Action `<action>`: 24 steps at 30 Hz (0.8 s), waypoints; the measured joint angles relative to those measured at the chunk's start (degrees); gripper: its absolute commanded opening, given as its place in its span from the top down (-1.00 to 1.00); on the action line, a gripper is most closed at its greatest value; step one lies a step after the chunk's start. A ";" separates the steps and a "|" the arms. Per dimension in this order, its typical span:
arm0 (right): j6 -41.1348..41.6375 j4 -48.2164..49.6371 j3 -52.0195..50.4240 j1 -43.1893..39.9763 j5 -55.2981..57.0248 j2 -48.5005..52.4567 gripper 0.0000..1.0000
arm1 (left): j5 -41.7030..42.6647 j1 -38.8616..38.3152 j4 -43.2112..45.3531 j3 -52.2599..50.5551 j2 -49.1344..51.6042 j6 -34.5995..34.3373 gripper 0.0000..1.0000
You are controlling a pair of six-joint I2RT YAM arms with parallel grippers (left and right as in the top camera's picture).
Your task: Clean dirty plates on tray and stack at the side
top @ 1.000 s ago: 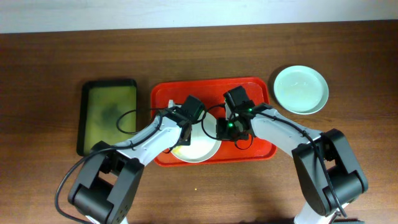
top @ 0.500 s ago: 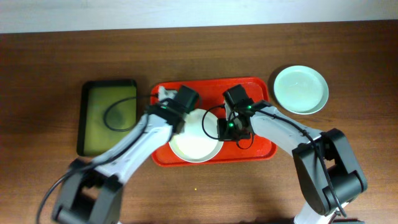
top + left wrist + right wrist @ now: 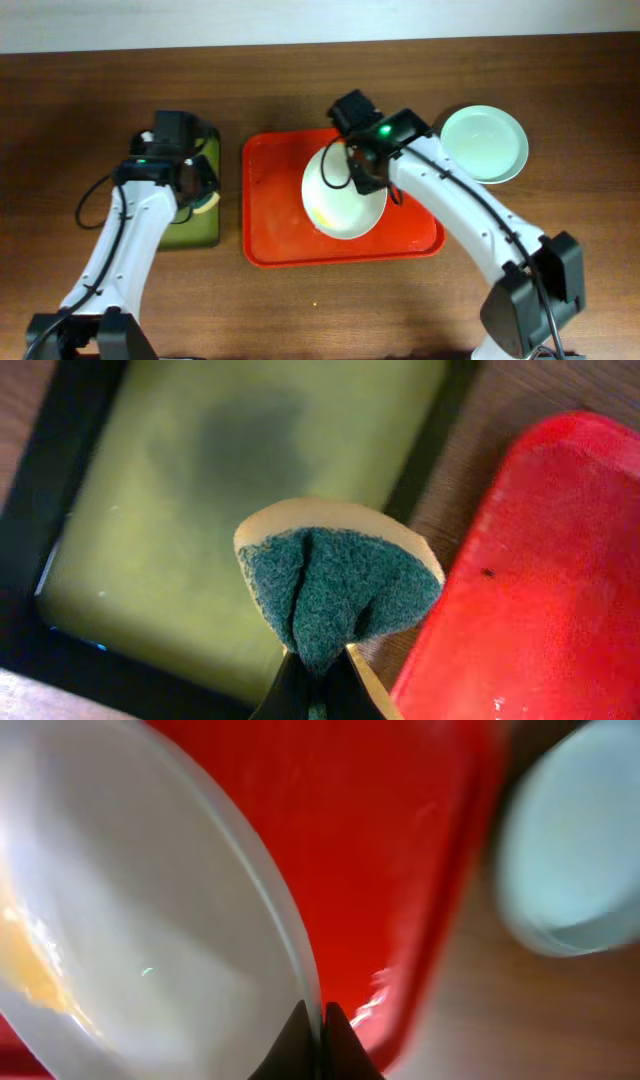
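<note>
White plate (image 3: 340, 208) tilted, rim pinched in right fingers (image 3: 321, 1036) over red tray (image 3: 275, 212) | left fingers (image 3: 315, 688) clamp sponge (image 3: 335, 585) over olive tray (image 3: 200, 460)

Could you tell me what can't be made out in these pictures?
Overhead: the right gripper covers part of the white plate; whether the plate touches the red tray is unclear.
Right wrist: the pale green plate is blurred and cut by the right edge.
Left wrist: most of the left gripper is cut off by the bottom edge.
</note>
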 measured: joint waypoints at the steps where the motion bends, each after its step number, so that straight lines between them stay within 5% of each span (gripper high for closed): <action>1: -0.81 -1.11 1.81 1.81 3.89 -0.07 0.92 | 0.39 1.09 -0.02 0.00 0.00 0.11 1.00; 7: -9.64 -2.95 9.60 14.12 31.93 -0.26 0.92 | 1.31 5.77 -0.85 0.00 0.00 0.13 1.00; 14: -32.83 -1.68 9.79 23.47 59.01 -0.28 0.92 | 1.75 5.88 -0.92 0.00 0.00 0.13 1.00; 19: -44.81 -1.09 9.79 24.85 65.51 -0.28 0.92 | 1.77 5.88 -0.92 0.00 0.00 0.13 1.00; 24: -43.63 3.67 9.84 24.83 63.49 -0.28 0.92 | 1.81 5.88 -1.01 0.00 0.00 0.13 1.00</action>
